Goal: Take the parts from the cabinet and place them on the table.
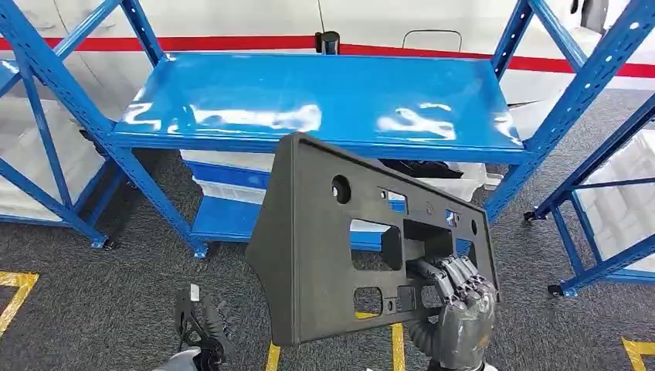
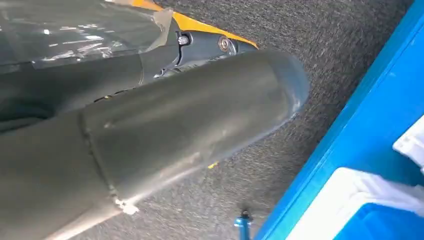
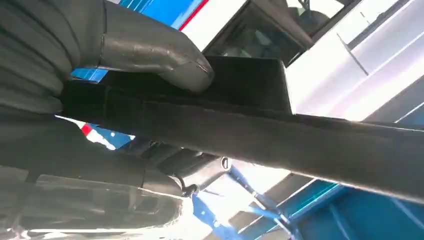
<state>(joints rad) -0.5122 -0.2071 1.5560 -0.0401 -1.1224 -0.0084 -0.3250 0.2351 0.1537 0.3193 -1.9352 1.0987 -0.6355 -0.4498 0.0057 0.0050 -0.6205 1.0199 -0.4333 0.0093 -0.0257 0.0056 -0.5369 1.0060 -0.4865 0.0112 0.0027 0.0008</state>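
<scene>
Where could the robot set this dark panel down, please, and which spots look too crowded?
The top blue shelf is bare from its left posts to its right posts, with only glare on it. Below it is crowded: white bins and dark parts fill the lower level. The right hand holds the panel; the left hand hangs low.

Part (image 1: 324,232): dark grey plastic by the look of it, matt, finely grained face.
Right hand (image 1: 456,305): dull grey metal-looking fingers, ribbed rubbery cover at the wrist.
Left hand (image 2: 190,130): smooth grey shell with a soft sheen (scuffed pale at one edge).
Shelf (image 1: 324,97): blue painted metal, glossy, streaked with white glare.
Floor (image 1: 100,301): grey carpet, rough and speckled.
Bins (image 1: 232,174): white plastic, smooth.
</scene>
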